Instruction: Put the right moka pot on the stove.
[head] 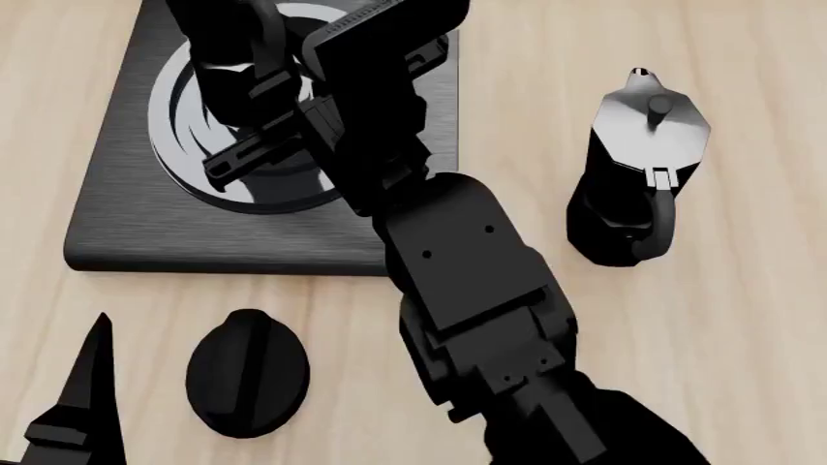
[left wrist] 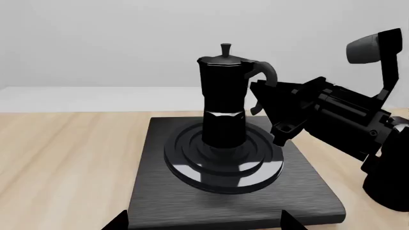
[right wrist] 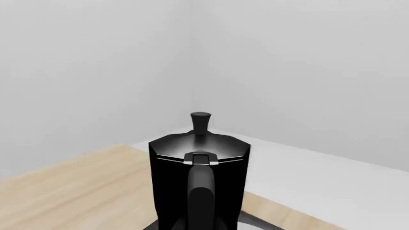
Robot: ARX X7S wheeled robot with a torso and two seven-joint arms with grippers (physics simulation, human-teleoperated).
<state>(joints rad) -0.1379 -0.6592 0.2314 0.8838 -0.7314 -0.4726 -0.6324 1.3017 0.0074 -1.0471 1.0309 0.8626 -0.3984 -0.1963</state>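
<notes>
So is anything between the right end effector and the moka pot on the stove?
Nothing visible. The right end effector is at the handle of the moka pot, which already stands on the stove.

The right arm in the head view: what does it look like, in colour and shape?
The right arm is all matte black, built of blocky, angular links with small screw dots. A ribbed panel sits near its gripper. No cables or markings show.
</notes>
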